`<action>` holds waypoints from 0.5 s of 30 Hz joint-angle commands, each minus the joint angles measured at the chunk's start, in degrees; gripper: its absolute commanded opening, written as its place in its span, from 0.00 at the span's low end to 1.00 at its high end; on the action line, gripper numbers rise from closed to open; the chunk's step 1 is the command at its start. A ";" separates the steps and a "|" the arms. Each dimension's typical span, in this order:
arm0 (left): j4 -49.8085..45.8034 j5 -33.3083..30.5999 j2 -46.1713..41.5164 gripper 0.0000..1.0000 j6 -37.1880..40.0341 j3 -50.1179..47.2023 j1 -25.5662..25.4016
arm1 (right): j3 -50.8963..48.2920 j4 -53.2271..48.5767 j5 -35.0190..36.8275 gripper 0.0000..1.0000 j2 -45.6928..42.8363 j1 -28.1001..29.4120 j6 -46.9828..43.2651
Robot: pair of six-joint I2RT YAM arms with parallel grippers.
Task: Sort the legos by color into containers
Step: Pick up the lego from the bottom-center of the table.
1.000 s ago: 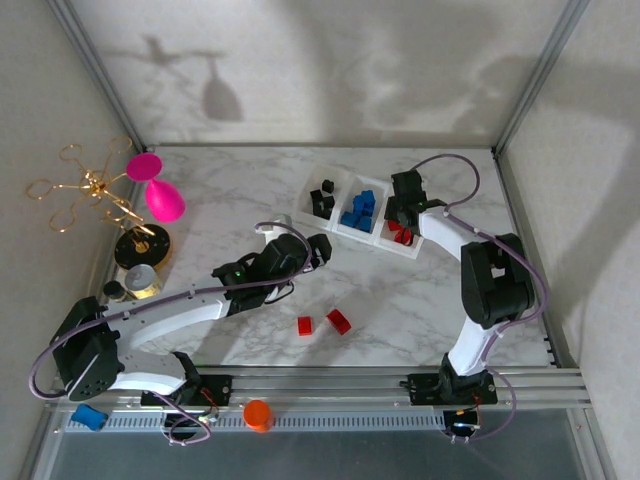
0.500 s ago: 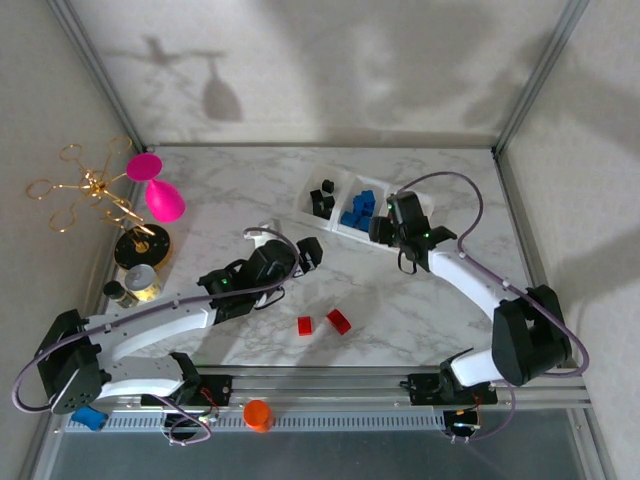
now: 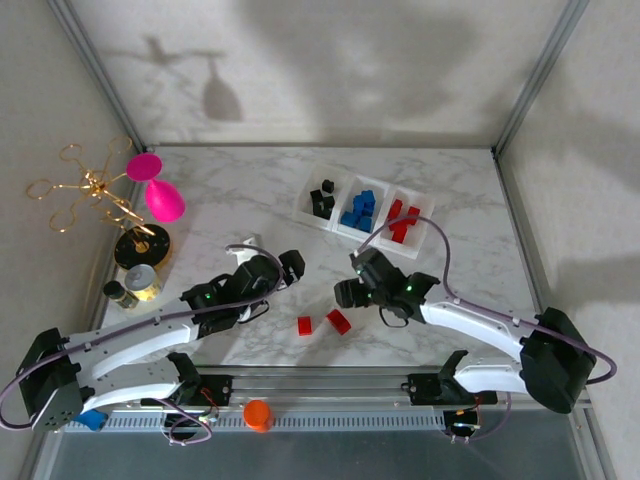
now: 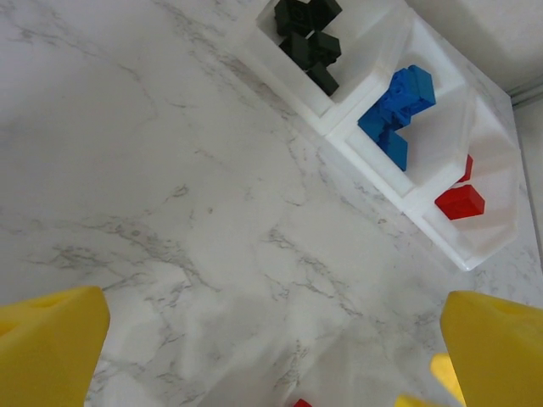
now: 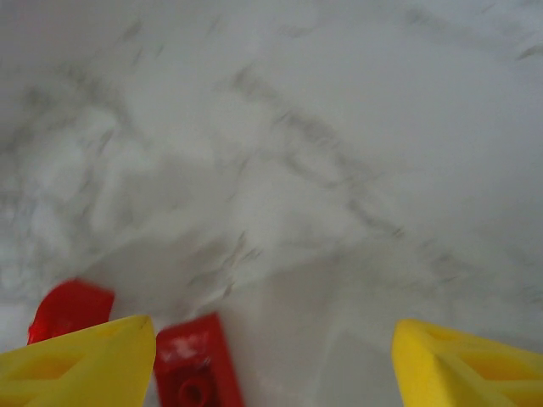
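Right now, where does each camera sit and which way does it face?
Top external: above and behind the arms, looking down on the table; shows both arms, left end effector, right end effector.
Left wrist: on the left arm, facing across the table to the tray; left fingers at bottom corners.
Right wrist: on the right arm, close over the table; right fingers at bottom corners, two red legos beside one.
Shared: top and left wrist show the tray; top and right wrist, the red legos.

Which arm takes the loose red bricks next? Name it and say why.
Right. The right gripper, open, hovers just beside the two red bricks; the left gripper, also open, sits farther from them.
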 commanded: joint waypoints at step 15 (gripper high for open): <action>-5.07 -3.54 -5.09 1.00 -4.69 -3.99 0.38 | 2.52 -0.83 6.11 0.65 14.33 13.07 -0.31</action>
